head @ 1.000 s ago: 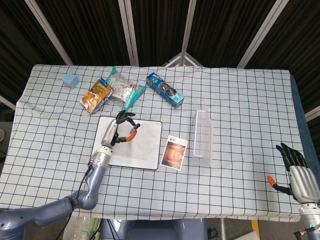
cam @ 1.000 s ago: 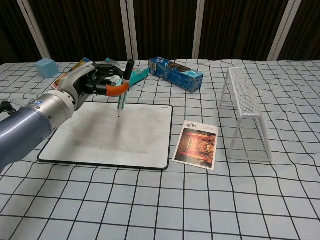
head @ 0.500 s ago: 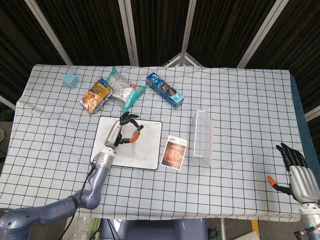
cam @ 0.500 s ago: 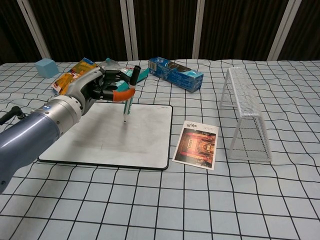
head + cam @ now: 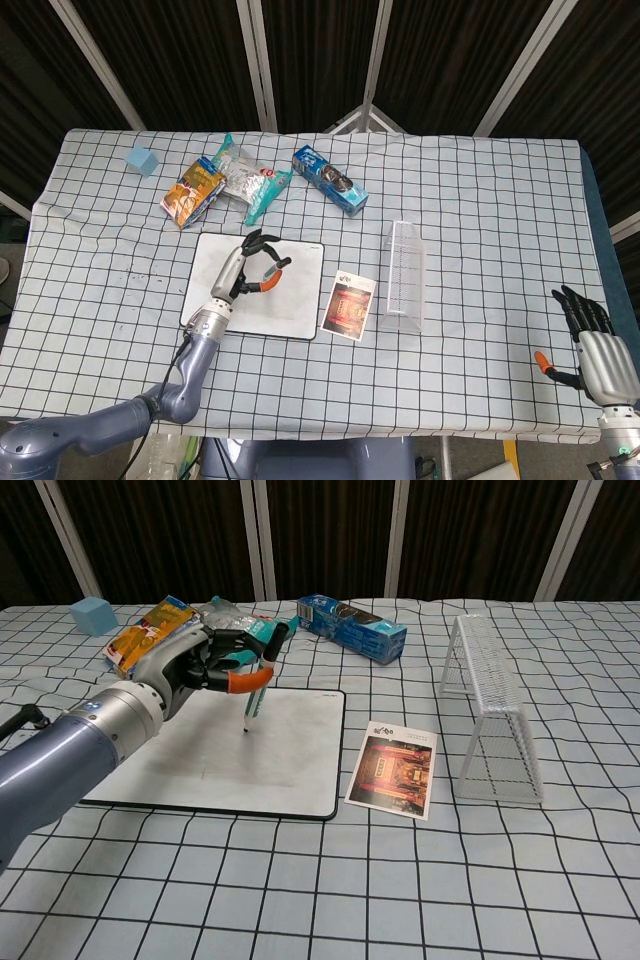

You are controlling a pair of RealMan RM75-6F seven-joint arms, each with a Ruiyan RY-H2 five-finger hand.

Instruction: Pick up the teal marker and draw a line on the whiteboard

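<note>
Your left hand [image 5: 200,662] is grasping the teal marker [image 5: 258,680], pinched between thumb and fingers near its cap. The marker stands nearly upright, tilted slightly, with its dark cap end up and its tip pointing down at the whiteboard [image 5: 180,770]. From the chest view the tip sits at or just above the board's far middle area; you cannot tell whether it actually touches. From the head view the same hand [image 5: 250,268] sits over the upper middle of the board [image 5: 290,310].

The whiteboard lies flat on the checked tablecloth [image 5: 400,880], toward your left side. A small printed card [image 5: 392,770] lies just beside the board's right edge. Further right stands a white wire rack [image 5: 490,705].

Along the far side of the table, behind the board, lie an orange snack packet [image 5: 140,635], a silvery packet [image 5: 238,170] with teal ends next to it, and a blue box [image 5: 352,628]. A light blue cube [image 5: 92,614] sits at the far left corner.

Your right hand [image 5: 592,345] rests near the table's right edge, well apart from everything else, fingers stretched out and grasping nothing.
</note>
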